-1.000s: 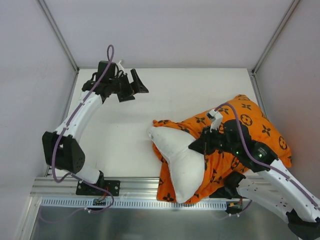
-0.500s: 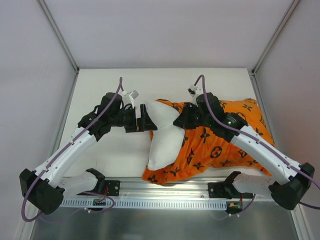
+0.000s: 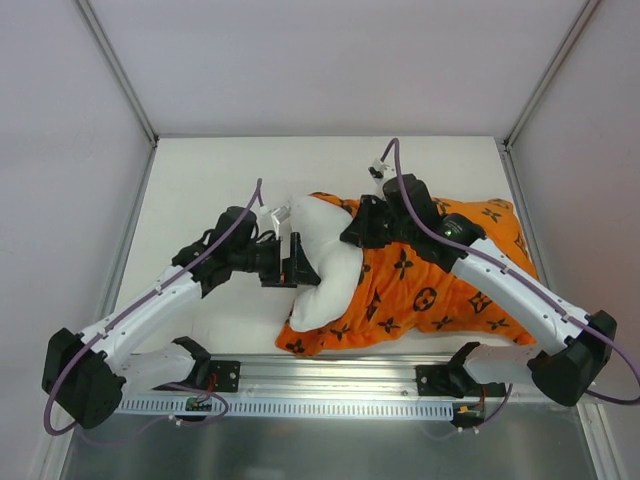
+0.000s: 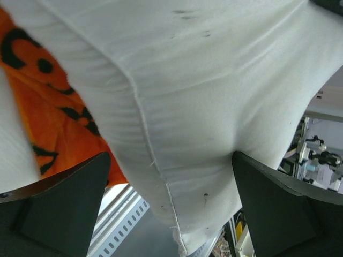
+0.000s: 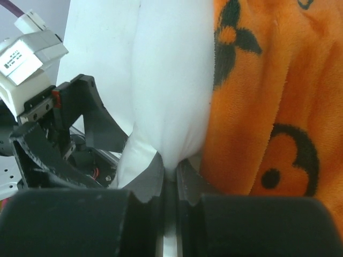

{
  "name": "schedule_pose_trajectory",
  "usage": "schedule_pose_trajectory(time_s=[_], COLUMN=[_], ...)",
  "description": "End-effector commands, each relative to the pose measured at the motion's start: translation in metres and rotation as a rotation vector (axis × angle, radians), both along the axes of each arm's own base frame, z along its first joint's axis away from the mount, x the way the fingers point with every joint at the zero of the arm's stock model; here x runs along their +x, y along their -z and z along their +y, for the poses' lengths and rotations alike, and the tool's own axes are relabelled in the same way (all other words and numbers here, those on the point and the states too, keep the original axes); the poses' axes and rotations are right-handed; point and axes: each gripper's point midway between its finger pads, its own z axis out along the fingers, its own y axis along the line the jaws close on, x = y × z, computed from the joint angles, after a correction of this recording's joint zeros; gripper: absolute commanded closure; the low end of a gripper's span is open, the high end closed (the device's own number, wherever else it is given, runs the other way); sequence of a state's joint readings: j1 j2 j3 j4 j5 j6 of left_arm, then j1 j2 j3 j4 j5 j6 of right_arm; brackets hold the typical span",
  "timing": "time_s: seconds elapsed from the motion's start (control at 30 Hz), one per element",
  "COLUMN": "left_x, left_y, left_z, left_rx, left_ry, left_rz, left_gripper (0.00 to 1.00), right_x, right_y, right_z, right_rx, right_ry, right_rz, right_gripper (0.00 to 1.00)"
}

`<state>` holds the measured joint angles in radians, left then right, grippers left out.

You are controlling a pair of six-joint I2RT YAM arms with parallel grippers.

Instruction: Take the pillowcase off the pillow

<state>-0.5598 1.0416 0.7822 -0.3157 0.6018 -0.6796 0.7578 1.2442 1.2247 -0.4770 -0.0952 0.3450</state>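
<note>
The white pillow (image 3: 322,265) sticks out of the left end of the orange pillowcase (image 3: 430,290) at the middle of the table. My right gripper (image 3: 358,226) is shut, pinching the pillow's white fabric on its right side, right beside the pillowcase opening; the right wrist view shows the pinch (image 5: 170,171) with the pillow (image 5: 171,80) above and the pillowcase (image 5: 268,107) to the right. My left gripper (image 3: 297,265) is open, its jaws straddling the pillow's bare left end (image 4: 203,96). The orange cloth (image 4: 48,112) shows at the left of the left wrist view.
The white table (image 3: 220,180) is enclosed by pale walls on three sides. A metal rail (image 3: 330,385) with both arm bases runs along the near edge, just below the pillowcase's lower hem. The left gripper's body shows in the right wrist view (image 5: 69,128).
The left arm swung from the far left corner to the pillow and pushed its open jaws over the bare end. The right arm dragged pillow and case toward the back and left.
</note>
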Motion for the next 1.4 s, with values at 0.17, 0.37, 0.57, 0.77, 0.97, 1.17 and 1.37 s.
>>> schedule_pose_trajectory(time_s=[0.17,0.37,0.57,0.77,0.97,1.17,1.37], left_x=[-0.002,0.009,0.025,0.050,0.077,0.099,0.117], left_y=[-0.033,-0.030,-0.046,-0.078,-0.103,-0.132,-0.131], left_z=[-0.049,-0.071,-0.063,-0.009,0.064,0.124,0.156], left_rx=[-0.166,-0.173,-0.169,-0.242,-0.204,-0.114,-0.095], left_ry=[0.141,0.143,0.054,-0.128,-0.361,-0.590,-0.726], left_rz=[-0.033,0.008,-0.041,-0.079,-0.121,-0.183,-0.154], left_gripper=[0.01,0.41,1.00,1.00,1.00,1.00,1.00], right_x=[0.009,0.008,0.003,-0.032,-0.042,-0.071,-0.099], right_y=[-0.072,-0.077,-0.067,-0.135,-0.107,-0.033,0.003], right_z=[0.032,0.035,0.018,-0.031,-0.134,-0.203,-0.212], right_rx=[0.200,0.205,0.091,0.032,-0.220,-0.381,-0.359], right_ry=[-0.049,-0.060,-0.081,-0.128,0.134,0.305,0.305], right_rz=[-0.110,-0.107,-0.109,-0.265,-0.289,-0.170,-0.084], right_gripper=[0.99,0.99,0.99,0.05,0.03,0.04,0.04])
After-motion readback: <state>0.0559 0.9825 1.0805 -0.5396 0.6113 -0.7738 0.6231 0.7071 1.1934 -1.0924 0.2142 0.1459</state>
